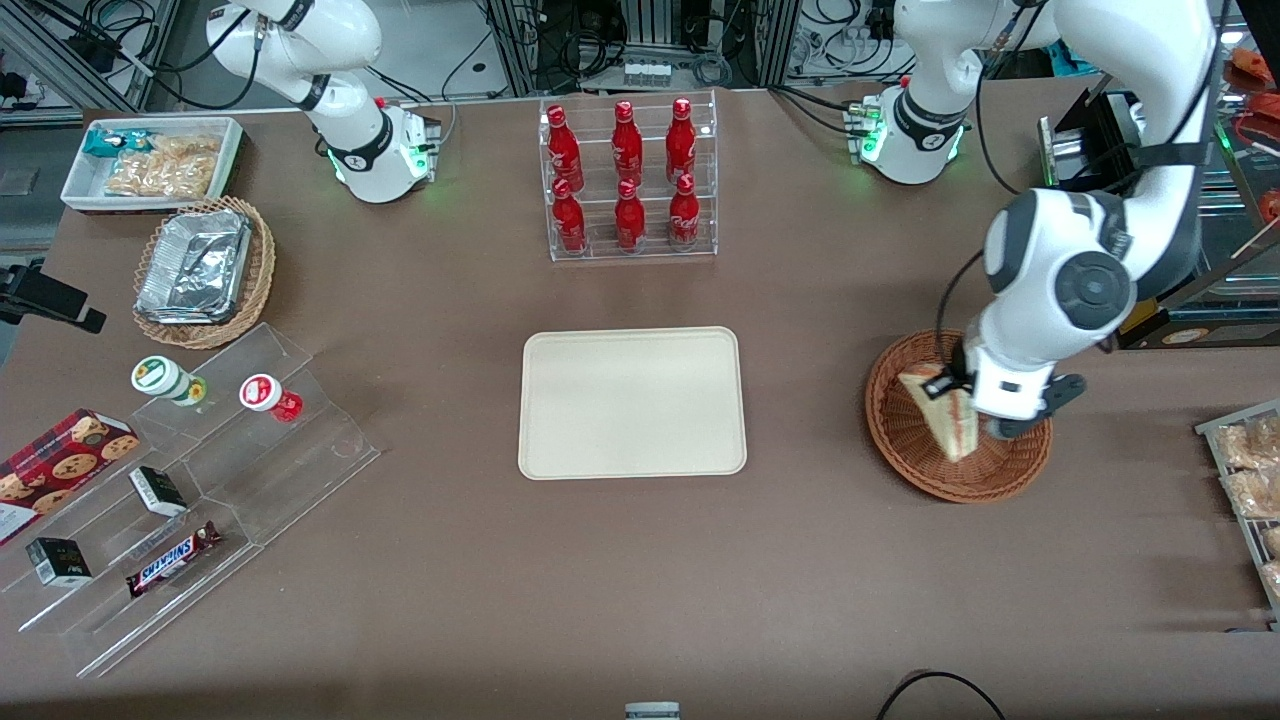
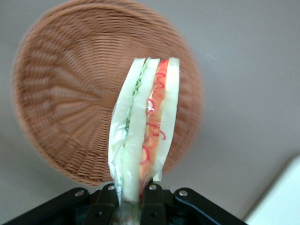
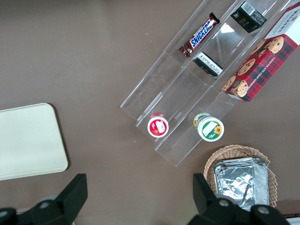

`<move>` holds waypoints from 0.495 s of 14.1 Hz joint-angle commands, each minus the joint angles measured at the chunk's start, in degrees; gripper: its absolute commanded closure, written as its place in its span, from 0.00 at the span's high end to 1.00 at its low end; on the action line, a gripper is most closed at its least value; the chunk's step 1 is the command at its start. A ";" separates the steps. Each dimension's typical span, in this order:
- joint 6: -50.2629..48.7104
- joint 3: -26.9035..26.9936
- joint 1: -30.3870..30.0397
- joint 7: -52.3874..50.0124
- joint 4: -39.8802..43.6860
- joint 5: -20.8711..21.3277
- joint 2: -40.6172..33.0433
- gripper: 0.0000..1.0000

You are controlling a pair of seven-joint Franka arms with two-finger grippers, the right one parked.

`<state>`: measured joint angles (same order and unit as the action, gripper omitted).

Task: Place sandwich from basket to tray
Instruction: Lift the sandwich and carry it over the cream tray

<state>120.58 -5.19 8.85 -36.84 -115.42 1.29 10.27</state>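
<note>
One sandwich (image 1: 945, 420) is all the gripper (image 1: 985, 425) has hold of: in the wrist view its two black fingers (image 2: 151, 199) are pinched together on the wrapped wedge's (image 2: 145, 126) lower end, and the white bread with its red and green layers stands up out of them. The sandwich hangs over the reddish-brown basket (image 1: 905, 440), lifted clear of the weave; the wrist view shows the basket's (image 2: 70, 103) round floor bare beneath it. From the front, the working arm's wrist leans over the basket's edge toward its own end of the table.

Near the middle of the table lies the cream tray (image 1: 632, 402), flat and with nothing on it, well apart from the basket. A clear rack of red bottles (image 1: 628, 180) stands farther from the front camera than the tray. Toward the parked arm's end sits a lighter wicker basket with foil containers (image 1: 200, 268).
</note>
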 commanded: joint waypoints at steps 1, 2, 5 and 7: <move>-2.10 0.26 7.47 4.40 3.61 0.73 2.91 0.00; -2.10 0.26 10.28 4.14 5.36 0.21 4.74 0.00; -2.02 0.26 17.49 -3.39 12.91 -0.15 11.33 0.00; -2.19 0.26 22.24 -8.76 20.19 -0.15 17.13 0.00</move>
<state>120.18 -5.78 27.06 -41.38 -104.68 1.13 20.27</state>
